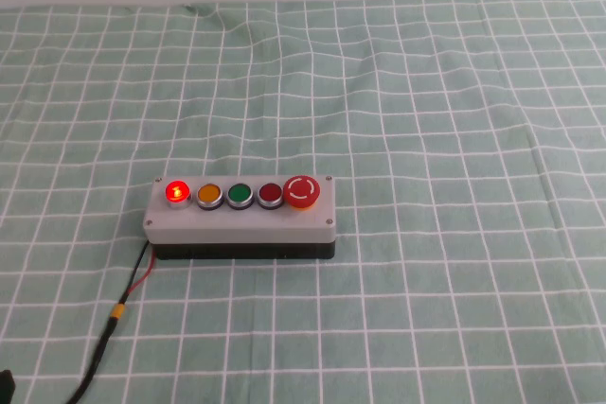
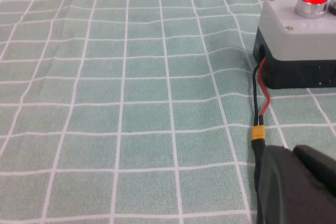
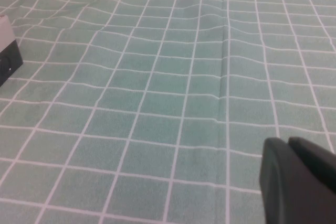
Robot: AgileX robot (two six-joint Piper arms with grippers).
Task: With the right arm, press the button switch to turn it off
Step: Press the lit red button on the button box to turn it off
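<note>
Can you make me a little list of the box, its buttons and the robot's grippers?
box: grey switch box on green checked cloth
buttons: five in a row
lit: small red button at the box's left end
cable: red and black wires from that end
left gripper: near the cable, not touching the box
right gripper: above the cloth, apart from the box
pressed yet: no

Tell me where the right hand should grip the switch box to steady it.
Probably grip the switch box across its narrow front-to-back width, from above at its right end, since the cable leaves the left end. The right hand hangs low, clear of the box; the left hand is beside the cable.
</note>
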